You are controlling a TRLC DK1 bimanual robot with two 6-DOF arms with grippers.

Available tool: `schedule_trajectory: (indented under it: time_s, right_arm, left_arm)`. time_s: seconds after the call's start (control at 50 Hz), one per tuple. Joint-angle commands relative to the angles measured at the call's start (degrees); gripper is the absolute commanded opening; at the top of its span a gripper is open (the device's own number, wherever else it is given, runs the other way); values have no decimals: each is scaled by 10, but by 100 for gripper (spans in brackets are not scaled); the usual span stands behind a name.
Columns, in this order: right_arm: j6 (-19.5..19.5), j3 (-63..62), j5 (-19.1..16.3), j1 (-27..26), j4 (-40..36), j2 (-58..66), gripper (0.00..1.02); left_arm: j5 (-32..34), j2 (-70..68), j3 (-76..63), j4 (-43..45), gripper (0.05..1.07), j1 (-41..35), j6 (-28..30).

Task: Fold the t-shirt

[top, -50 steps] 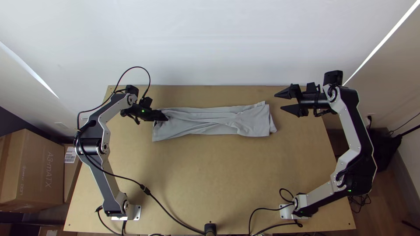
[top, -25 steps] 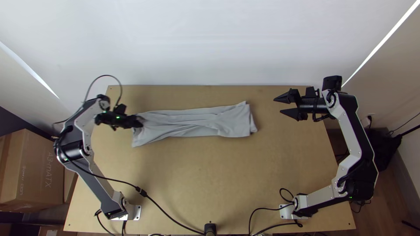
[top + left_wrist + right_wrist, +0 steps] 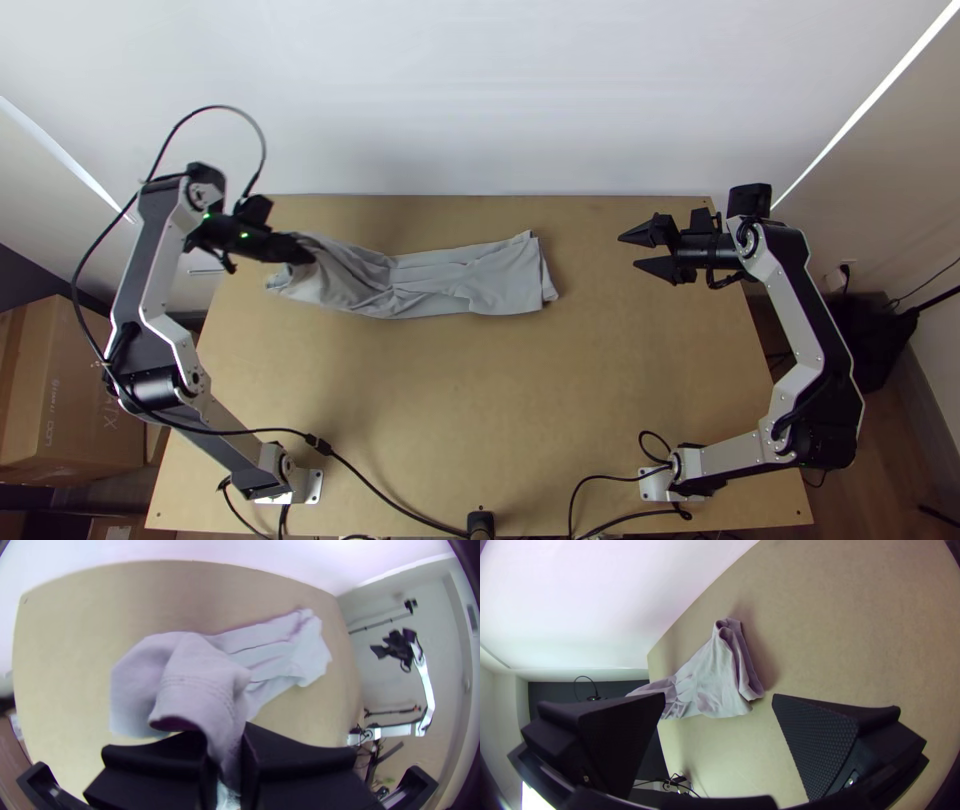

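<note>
Cardboard box [image 3: 70,390]: lower left of the top view, beside the table's left edge.
Left arm [image 3: 158,270]: from its base at the lower left up to the upper left, with a black cable [image 3: 262,432] looping along it.
Left gripper [image 3: 306,256]: upper left of the top view, closed on one end of the shirt; in the left wrist view the left gripper [image 3: 227,745] pinches a narrow gather of cloth, at bottom centre.
Grey t-shirt [image 3: 500,278]: a long narrow strip running from the left gripper to just right of centre, in the upper half. The held end rises into the fingers, bunched and wrinkled, with a stitched hem showing; the right end lies flat on the table in layers, edges stacked.
Wooden table [image 3: 440,400]: across the middle and bottom, under the shirt.
Right gripper [image 3: 630,252]: right of centre, upper half, well apart from the shirt, fingers spread with nothing between them, pointing left.
Right arm [image 3: 795,310]: from its base at the lower right up the right side, elbow out past the table's edge.
</note>
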Motion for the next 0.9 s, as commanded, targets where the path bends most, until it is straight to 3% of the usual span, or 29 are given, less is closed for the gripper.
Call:
schedule_trajectory:
  time_s: [0.0, 0.36, 0.54, 0.88]
  right_arm:
    - [11, -14, 1, 3, 4, -21, 98]
    - [11, -48, 3, -6, 4, -61, 98]
    - [11, -68, 4, -15, 5, -81, 98]
    - [18, -129, 25, -8, 17, -120, 98]
  left_arm:
    - [5, -14, 43, -14, 8, -72, -47]
    - [-18, 152, 258, 1, 8, -266, -179]
    - [-60, 211, 266, 61, 8, -329, -214]
    - [-62, 262, 265, 194, 8, -395, -310]
